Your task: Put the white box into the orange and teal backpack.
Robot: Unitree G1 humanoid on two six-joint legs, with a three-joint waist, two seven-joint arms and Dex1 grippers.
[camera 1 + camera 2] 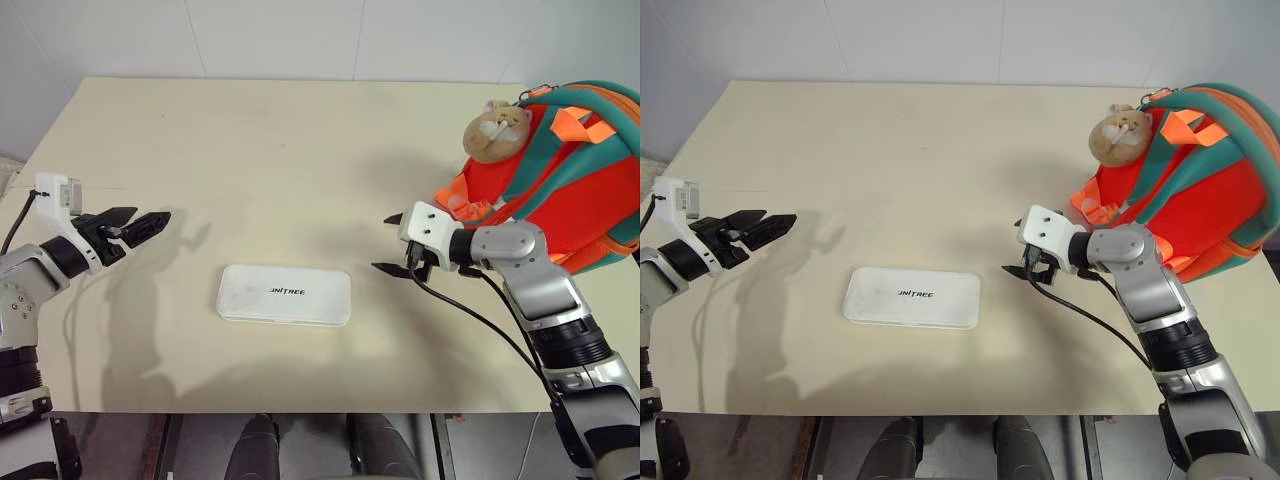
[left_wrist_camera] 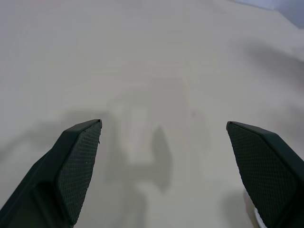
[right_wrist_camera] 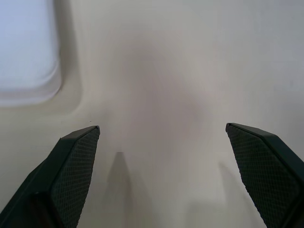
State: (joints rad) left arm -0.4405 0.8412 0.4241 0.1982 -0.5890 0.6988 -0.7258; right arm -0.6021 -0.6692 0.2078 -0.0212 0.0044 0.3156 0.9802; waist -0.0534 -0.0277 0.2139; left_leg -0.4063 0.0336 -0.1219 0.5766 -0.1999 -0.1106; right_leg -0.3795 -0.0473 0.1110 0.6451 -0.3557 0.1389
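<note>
White box (image 1: pixel 284 294): flat, smooth, matte-white rectangular case with rounded corners and small dark lettering on its lid; it lies flat on the near middle of the table, untouched, between my two grippers and apart from both. Orange and teal backpack (image 1: pixel 575 180): small, rounded, soft fabric body in bright orange with teal trim and straps, orange webbing loops at its lower left; it sits on the table's far right edge, well apart from the box. Plush charm (image 1: pixel 495 130): tan, fuzzy animal figure, resting against the backpack's upper left side. Table (image 1: pixel 270 150): pale cream top, smooth and plain. My left gripper (image 1: pixel 150 223): two black fingers with cross-hatched pads (image 2: pixel 78 168), spread wide, holding nothing, above the table left of the box. My right gripper (image 1: pixel 390 243): likewise spread wide and empty, just right of the box's far corner, in front of the backpack, touching neither.
</note>
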